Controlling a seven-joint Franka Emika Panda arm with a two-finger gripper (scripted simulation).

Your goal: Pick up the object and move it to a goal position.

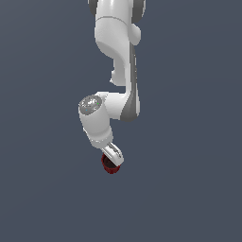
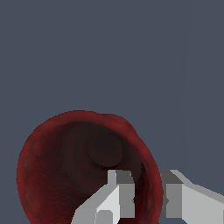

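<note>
The gripper (image 2: 146, 199) has its two jaws on either side of the cup's wall. One finger (image 2: 118, 192) is inside the cup (image 2: 65, 166) and the other is just outside it, with the red rim between them. They look pressed onto the wall, so I think the jaws are closed on the cup.

The cup is small, round and dark red, with a dark inside. It looks hard and stiff, so it should not bend when squeezed. It is probably light, since it is much smaller than the gripper. The smooth side could be slippery, so pinching the rim wall, one finger in and one out, is a good place to hold it.

In the exterior view, the cup (image 1: 111, 164) sits right under the gripper (image 1: 114, 156), partly hidden by it. I cannot tell if it is lifted off the grey floor (image 1: 189, 198).

The white arm (image 1: 113, 61) comes down from above, bends at a round joint, and points its hand down, tipped a little.
</note>
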